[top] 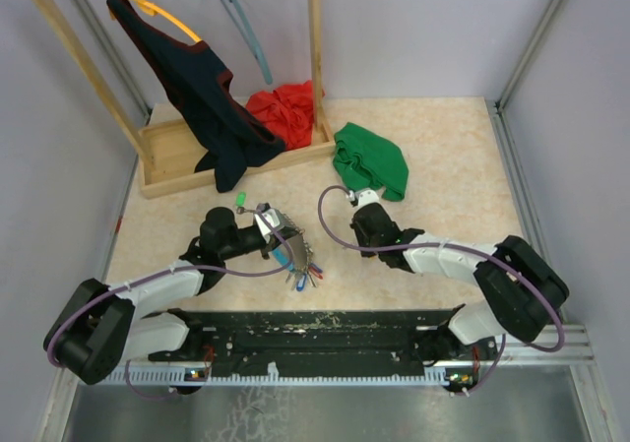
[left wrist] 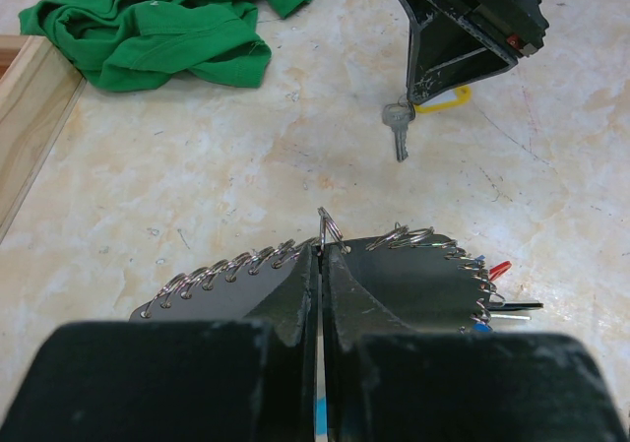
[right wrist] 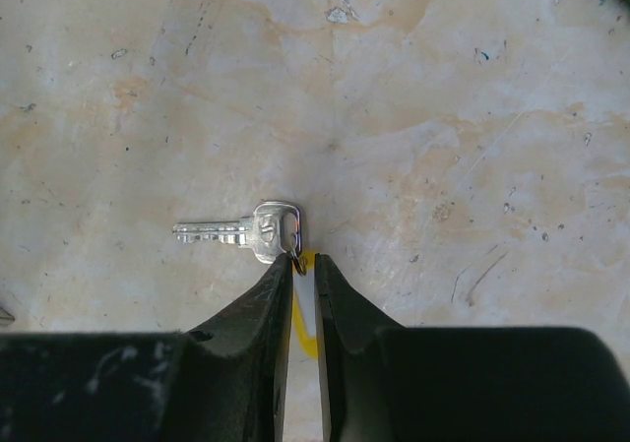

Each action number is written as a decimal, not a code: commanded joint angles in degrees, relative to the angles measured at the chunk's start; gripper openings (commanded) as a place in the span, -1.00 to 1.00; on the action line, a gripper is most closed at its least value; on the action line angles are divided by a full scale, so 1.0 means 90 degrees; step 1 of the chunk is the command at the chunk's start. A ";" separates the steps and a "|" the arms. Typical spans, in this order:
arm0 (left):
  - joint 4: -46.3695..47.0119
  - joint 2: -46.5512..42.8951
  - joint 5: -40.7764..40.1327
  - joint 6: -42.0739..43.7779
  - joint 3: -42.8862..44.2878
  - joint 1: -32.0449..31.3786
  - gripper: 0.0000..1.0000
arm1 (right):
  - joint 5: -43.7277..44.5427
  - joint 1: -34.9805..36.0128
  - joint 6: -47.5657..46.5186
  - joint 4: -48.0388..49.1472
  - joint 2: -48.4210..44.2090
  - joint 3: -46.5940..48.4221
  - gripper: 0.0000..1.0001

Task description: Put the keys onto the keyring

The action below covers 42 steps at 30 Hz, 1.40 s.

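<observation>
My left gripper (top: pixel 270 233) is shut on the keyring (top: pixel 285 250), a dark grey flat plate edged with small metal rings. Its cluster of coloured-tagged keys (top: pixel 306 273) hangs at the lower right. In the left wrist view the closed fingers (left wrist: pixel 295 294) pinch the keyring, with a small split ring (left wrist: pixel 330 227) standing up at their tips. My right gripper (top: pixel 362 223) is low over the table and closing on the yellow tag (right wrist: pixel 301 309) of a silver key (right wrist: pixel 246 231). That key (left wrist: pixel 398 127) also shows lying on the table by the right gripper (left wrist: pixel 463 29). A green-tagged key (top: pixel 240 201) hangs from the keyring beside the left gripper.
A green cloth (top: pixel 371 160) lies just behind the right gripper and shows in the left wrist view (left wrist: pixel 157 24). A wooden clothes rack (top: pixel 231 152) with a dark garment and a red cloth (top: pixel 285 107) stands at the back left. Walls close the sides.
</observation>
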 commanded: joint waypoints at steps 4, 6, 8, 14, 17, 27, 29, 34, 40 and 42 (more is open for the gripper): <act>0.0190 -0.0038 0.0156 -0.0081 0.0157 0.0020 -0.98 | 0.0006 0.0034 -0.0009 0.0334 0.0132 0.0136 -0.73; 0.0181 -0.0042 0.0157 -0.0076 0.0159 0.0020 -0.98 | -0.0004 0.0034 -0.0019 0.0334 0.0181 0.0141 -0.74; 0.0180 -0.0057 0.0153 -0.0075 0.0151 0.0029 -0.98 | -0.0009 0.0041 -0.0028 0.0352 0.0215 0.0141 -0.75; 0.0190 -0.0043 0.0183 -0.0075 0.0164 0.0023 -0.98 | 0.0010 0.0034 -0.0039 0.0359 0.0286 0.0131 -0.81; 0.0182 -0.0053 0.0191 -0.0076 0.0160 0.0022 -0.97 | 0.0015 0.0034 -0.0066 0.0345 0.0283 0.0136 -0.87; 0.0365 -0.0154 0.0252 -0.0138 0.0114 0.0029 -0.97 | -0.0623 0.0034 -0.1019 -0.0399 -0.0488 0.0631 -1.00; 0.0483 -0.0183 0.0315 -0.0203 0.0084 0.0029 -0.98 | -0.0724 0.0035 -0.1192 -0.0789 -0.0597 0.0984 -1.00; 0.0826 -0.0320 0.0402 -0.0280 -0.0082 0.0048 -0.98 | -0.1469 0.0034 -0.2129 -0.1914 -0.0754 0.1684 -1.00; 0.1651 -0.0491 0.0663 -0.0328 -0.0451 0.0086 -0.98 | -0.2300 0.0034 -0.2930 -0.1448 -0.1286 0.1580 -1.00; 0.1883 -0.0487 0.0793 -0.0313 -0.0529 0.0097 -0.98 | -0.2739 0.0032 -0.3137 -0.1144 -0.1420 0.1432 -1.00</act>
